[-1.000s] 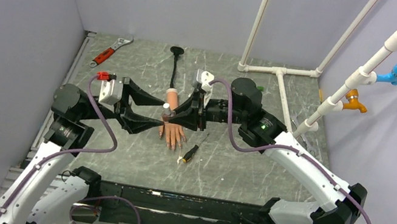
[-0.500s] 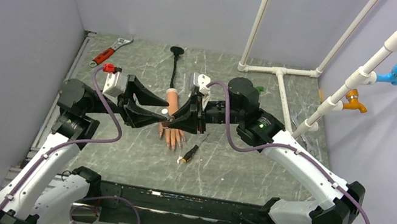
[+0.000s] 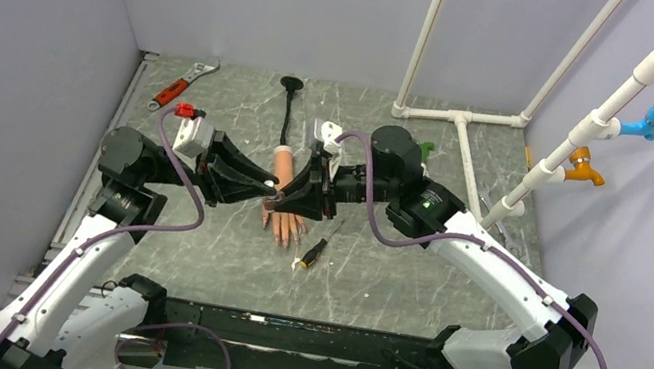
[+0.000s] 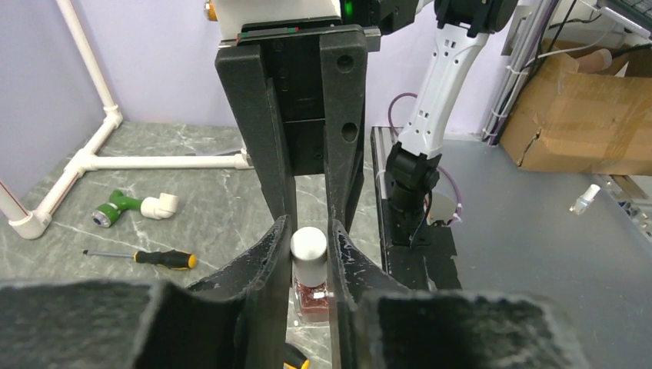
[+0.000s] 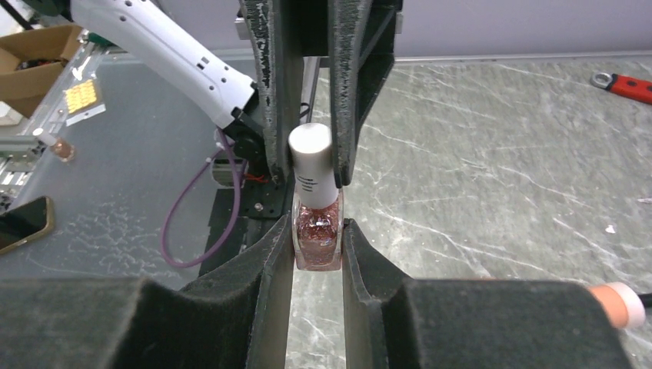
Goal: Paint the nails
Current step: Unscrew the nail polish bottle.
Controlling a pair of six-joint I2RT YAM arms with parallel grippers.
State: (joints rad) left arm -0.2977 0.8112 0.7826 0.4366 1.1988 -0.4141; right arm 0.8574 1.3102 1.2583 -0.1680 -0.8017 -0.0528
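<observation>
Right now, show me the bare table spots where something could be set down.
Bare: the near strip between screwdriver and right arm; the back patch between wrench and black stalk. Crowded: the centre, around the mannequin hand and the held polish bottle.

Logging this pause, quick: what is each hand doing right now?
Left hand: closed on the white cap of the polish bottle.
Right hand: closed on the polish bottle's glass body.

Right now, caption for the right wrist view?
Right claw grips the polish bottle; left claw pinches its white cap.
</observation>
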